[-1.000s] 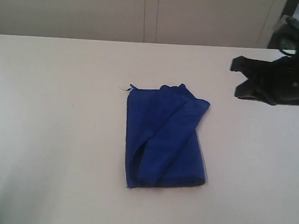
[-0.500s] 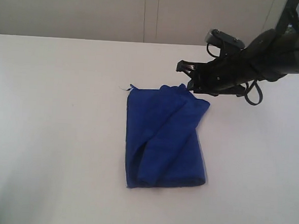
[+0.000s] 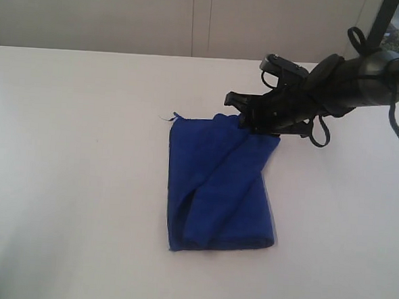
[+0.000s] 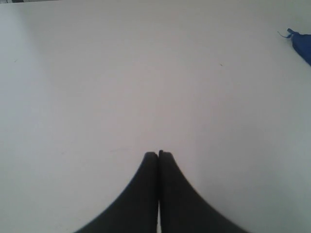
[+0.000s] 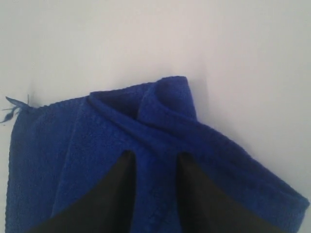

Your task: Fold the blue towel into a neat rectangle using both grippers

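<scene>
We list: blue towel (image 3: 217, 188), folded and rumpled, mid-table (image 3: 75, 182), with bare surface on all sides. The thread tag (image 3: 166, 118) sits at its upper left corner in the exterior view. The right gripper (image 3: 239, 113) has its jaws parted at the towel's far edge; we cannot tell contact. The left gripper (image 4: 158, 154) has fingertips together over bare table, outside the exterior view; its camera cuts off all but the towel's corner.

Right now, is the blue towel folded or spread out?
Folded, but not neatly: the blue towel lies in overlapping layers, with a diagonal flap across it and a bunched far edge.
</scene>
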`<action>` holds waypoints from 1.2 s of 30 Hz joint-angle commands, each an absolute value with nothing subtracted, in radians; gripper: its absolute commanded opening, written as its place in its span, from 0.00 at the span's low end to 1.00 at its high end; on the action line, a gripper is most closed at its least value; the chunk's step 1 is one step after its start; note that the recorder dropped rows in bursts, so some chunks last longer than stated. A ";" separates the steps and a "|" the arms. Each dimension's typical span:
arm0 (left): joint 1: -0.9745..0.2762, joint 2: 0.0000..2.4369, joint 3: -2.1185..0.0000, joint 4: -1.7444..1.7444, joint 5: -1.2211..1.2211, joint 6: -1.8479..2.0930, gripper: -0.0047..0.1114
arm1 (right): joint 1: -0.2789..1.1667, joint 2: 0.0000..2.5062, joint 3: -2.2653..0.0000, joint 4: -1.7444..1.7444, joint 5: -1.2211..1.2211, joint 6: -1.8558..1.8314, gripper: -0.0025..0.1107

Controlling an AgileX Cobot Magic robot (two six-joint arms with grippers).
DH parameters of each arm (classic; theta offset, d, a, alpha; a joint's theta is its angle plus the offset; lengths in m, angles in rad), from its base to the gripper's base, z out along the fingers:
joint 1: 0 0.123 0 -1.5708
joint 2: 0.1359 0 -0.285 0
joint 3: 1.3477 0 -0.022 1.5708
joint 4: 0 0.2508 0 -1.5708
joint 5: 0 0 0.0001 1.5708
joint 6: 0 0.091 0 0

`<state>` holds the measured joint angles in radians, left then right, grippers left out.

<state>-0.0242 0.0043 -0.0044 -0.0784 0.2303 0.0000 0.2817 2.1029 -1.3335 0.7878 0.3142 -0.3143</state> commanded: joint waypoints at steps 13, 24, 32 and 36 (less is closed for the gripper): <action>-0.023 0.000 0.000 -0.079 0.233 0.008 0.04 | 0.281 2.114 -1.339 0.792 0.358 -0.309 0.04; -0.023 0.000 0.000 -0.079 0.233 0.008 0.04 | 0.279 2.049 -1.339 0.789 0.354 -0.329 0.02; -0.023 0.000 0.000 -0.079 0.233 0.008 0.04 | 0.276 1.945 -1.339 0.382 0.495 -0.363 0.02; -0.023 0.000 0.000 -0.079 0.233 0.008 0.04 | 0.276 1.944 -1.339 0.221 0.497 -0.363 0.02</action>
